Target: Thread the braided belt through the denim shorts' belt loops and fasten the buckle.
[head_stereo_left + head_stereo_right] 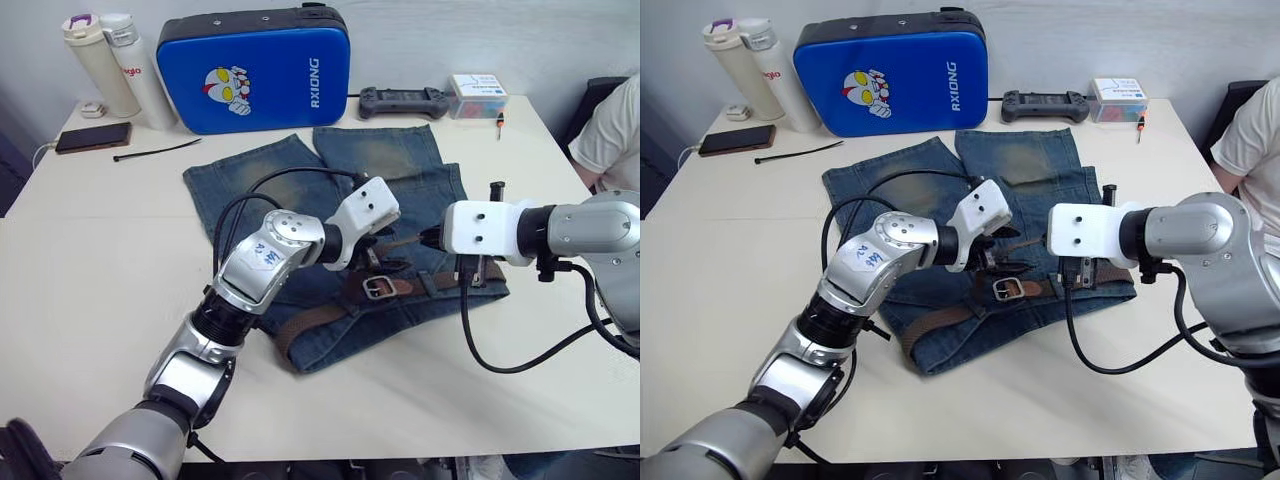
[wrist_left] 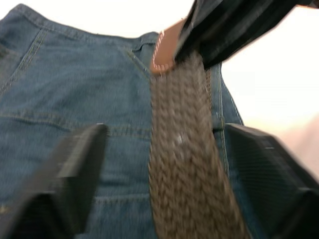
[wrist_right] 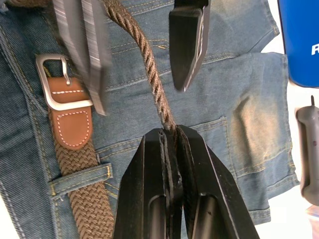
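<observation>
Running between right pincer (image 3: pixel 169 137) fingers: braided belt (image 3: pixel 149 74).

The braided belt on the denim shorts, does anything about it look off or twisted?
Yes. The dark-brown braided belt is turned on edge where the right gripper pinches it, while near the silver buckle it lies flat under a denim belt loop.
</observation>
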Tool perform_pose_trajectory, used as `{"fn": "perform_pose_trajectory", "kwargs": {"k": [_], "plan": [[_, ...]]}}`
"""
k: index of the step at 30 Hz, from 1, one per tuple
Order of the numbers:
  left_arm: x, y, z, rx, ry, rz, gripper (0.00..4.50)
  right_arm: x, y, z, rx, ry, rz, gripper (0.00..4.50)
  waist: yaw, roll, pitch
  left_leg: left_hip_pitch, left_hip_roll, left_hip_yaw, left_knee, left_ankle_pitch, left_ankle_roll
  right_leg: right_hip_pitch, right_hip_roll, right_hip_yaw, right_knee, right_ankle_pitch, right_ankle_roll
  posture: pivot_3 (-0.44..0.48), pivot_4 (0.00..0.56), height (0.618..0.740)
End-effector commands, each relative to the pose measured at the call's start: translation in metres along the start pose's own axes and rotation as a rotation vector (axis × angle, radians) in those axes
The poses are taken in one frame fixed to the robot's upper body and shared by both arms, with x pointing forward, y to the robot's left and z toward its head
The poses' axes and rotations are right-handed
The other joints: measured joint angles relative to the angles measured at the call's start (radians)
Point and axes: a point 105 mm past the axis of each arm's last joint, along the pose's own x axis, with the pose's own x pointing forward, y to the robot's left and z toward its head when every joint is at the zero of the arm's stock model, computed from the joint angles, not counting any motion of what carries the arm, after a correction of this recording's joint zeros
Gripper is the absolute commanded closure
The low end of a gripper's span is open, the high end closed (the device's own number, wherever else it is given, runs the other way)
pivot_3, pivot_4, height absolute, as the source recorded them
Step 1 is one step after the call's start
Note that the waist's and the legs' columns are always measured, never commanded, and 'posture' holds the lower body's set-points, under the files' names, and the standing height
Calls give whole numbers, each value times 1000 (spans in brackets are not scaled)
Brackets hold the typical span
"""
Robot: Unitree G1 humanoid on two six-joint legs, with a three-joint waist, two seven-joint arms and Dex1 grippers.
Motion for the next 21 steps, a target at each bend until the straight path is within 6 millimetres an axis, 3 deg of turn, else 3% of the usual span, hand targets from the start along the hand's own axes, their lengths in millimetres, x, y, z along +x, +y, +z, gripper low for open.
{"fn": "perform_pose_trajectory", "kwargs": {"k": [1, 2, 6, 12, 17, 21], "plan": [[-2, 1, 11, 51, -22, 5, 2382, -12, -8, 8, -26, -10, -52, 4500, -2, 0, 0, 0, 0, 0, 0, 0, 0, 0, 0, 0, 0, 0, 0, 0, 150, 740], [-3, 1, 12, 47, -30, 7, 2984, -12, -8, 8, -18, -11, -53, 4500, -2, 0, 0, 0, 0, 0, 0, 0, 0, 0, 0, 0, 0, 0, 0, 0, 150, 740], [-5, 4, 16, 27, -58, 18, 4480, -12, -10, 8, 6, -11, -63, 4500, 0, 0, 0, 0, 0, 0, 0, 0, 0, 0, 0, 0, 0, 0, 0, 0, 150, 740], [-12, 13, 18, 7, -72, 40, 4480, -15, -12, 8, 81, -37, -79, 4500, 0, 0, 0, 0, 0, 0, 0, 0, 0, 0, 0, 0, 0, 0, 0, 0, 150, 740], [-21, 26, 12, -42, -77, 79, 4500, -30, -13, 11, 208, -94, -69, 2477, -1, 0, 0, 0, 0, 0, 0, 0, 0, 0, 0, 0, 0, 0, 0, 0, 150, 740], [-36, 36, -1, -138, -75, 111, 4500, -33, 6, 12, 275, -109, 0, 514, 4, 0, 0, 0, 0, -1, 0, 0, 0, 0, 0, -1, 0, 0, 0, 0, 150, 740]]}}
